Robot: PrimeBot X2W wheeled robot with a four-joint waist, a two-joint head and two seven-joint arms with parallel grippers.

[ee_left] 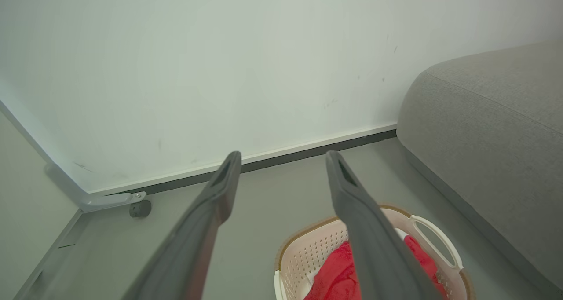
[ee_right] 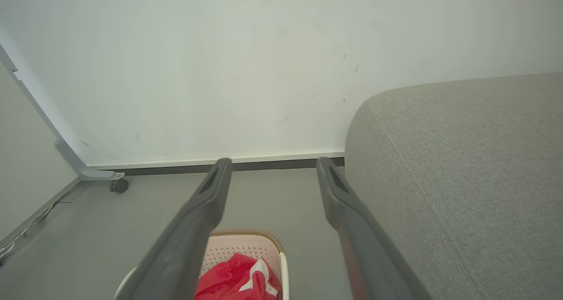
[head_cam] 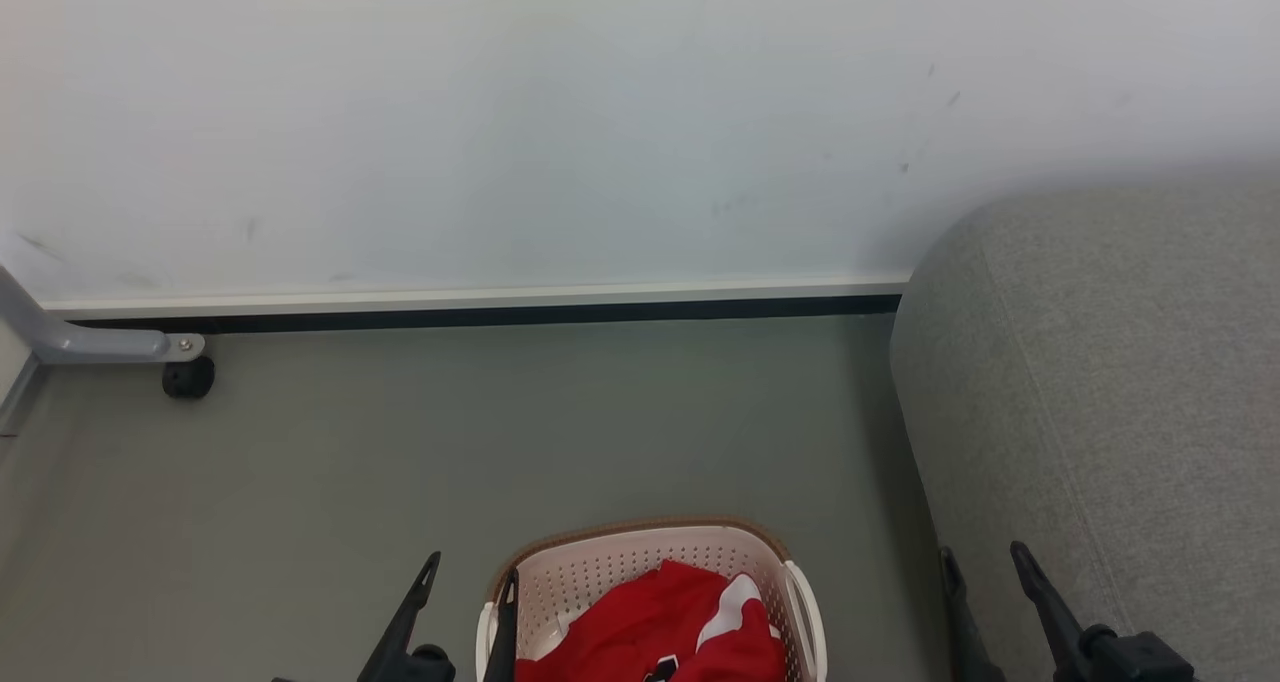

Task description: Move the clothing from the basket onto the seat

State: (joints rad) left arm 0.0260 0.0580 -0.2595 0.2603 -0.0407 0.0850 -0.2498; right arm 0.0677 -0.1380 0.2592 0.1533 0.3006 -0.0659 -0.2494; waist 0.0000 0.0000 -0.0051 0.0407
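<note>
While the clothing lies heaped in the basket on the floor, nothing is lifted | left gripper at the basket's left rim, jaws apart, empty | right gripper apart, empty, beside the seat | advice: reach into the heap's middle, pinch a thick fold, lift clear of the rim before swinging right

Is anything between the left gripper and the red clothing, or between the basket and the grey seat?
Nothing visible. The open left gripper hangs beside the basket, and the clothing lies uncovered inside. Between basket and seat is only floor; the open right gripper hangs near the seat's edge.
</note>
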